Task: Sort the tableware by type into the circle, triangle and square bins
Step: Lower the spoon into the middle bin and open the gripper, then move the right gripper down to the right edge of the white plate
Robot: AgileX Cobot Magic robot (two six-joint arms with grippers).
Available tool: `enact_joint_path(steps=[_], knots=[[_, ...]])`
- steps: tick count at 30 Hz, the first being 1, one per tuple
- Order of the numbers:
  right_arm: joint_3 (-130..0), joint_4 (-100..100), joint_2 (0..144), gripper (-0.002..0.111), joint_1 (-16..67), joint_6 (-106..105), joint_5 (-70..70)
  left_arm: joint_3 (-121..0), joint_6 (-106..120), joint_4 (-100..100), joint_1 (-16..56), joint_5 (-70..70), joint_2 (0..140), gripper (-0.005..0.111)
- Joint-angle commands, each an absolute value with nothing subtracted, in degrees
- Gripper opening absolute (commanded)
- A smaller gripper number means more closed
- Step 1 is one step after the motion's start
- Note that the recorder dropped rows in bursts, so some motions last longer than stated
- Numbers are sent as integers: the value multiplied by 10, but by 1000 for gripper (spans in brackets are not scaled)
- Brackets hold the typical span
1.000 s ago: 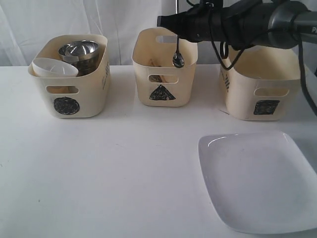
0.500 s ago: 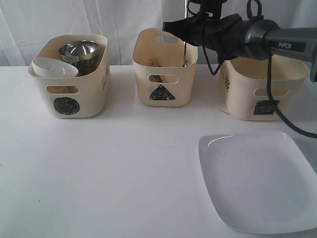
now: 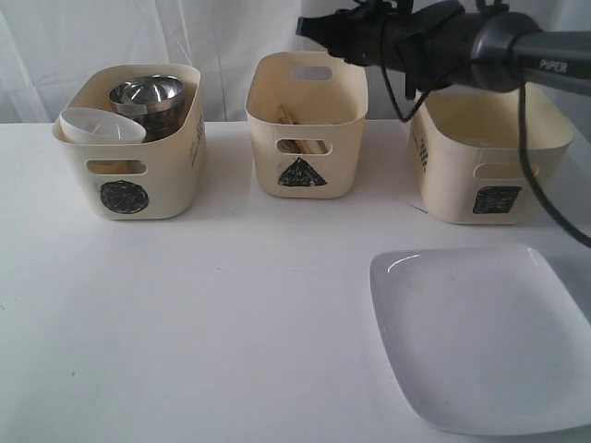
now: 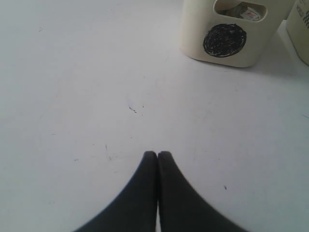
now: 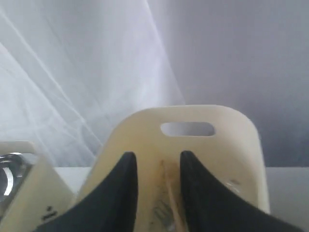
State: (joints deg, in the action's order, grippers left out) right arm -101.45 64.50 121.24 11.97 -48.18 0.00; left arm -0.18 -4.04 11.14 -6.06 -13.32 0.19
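A: R gripper (image 3: 307, 28)?
B: Hangs over the triangle bin (image 3: 270, 161), abt above its back rim, toward the right corner. Fingers (image 5: 120, 198) apart, nothing btw them. The wrist cam looks thru the gap into that bin.
A: What's inside?
B: Wooden chopsticks (image 3: 284, 114) leaning on the left wall. More shows thru the front cut-out, too dim to name.
A: L gripper (image 4: 157, 154)?
B: Tips pressed together, holding nothing, high over bare table (image 4: 72, 72). Its cam shows the circle bin (image 4: 227, 34), marked face toward it. How far it sits from the triangle bin, can't tell.
A: Other bins?
B: Circle bin left of the triangle bin, square bin (image 3: 452, 175) right of it. One row, gaps btw them, marks facing the exterior cam.
A: Tableware?
B: In the bin left of the triangle bin: white bowl (image 3: 102, 125) tilted at the near-left rim, steel bowl (image 3: 152, 89) atop other steel pcs behind it. Square white plate (image 3: 485, 337) lies flat on the table, in front of and to the right of the triangle bin, clear of every tub.
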Motion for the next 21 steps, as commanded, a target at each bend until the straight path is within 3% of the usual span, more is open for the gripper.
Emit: enact_joint_path(steps=[1, 4, 9, 12, 17, 21], knots=[[-1017, 591, 1133, 24, 99, -485, 172, 0, -40, 119, -60, -132, 0, 0], [-1002, 409, 1090, 2, 77, -354, 279, 0, -40, 119, -60, -131, 0, 0], [-922, -35, 1028, 0, 51, 11, 422, 0, -40, 119, -60, -131, 0, 0], [-839, -192, 983, 0, 39, 133, 462, 0, -40, 119, -60, -131, 0, 0], [-667, -197, 902, 0, 21, 170, 454, 0, -40, 119, -60, -131, 0, 0], [-533, -134, 868, 0, 18, 74, 493, 0, -40, 119, -60, -131, 0, 0]])
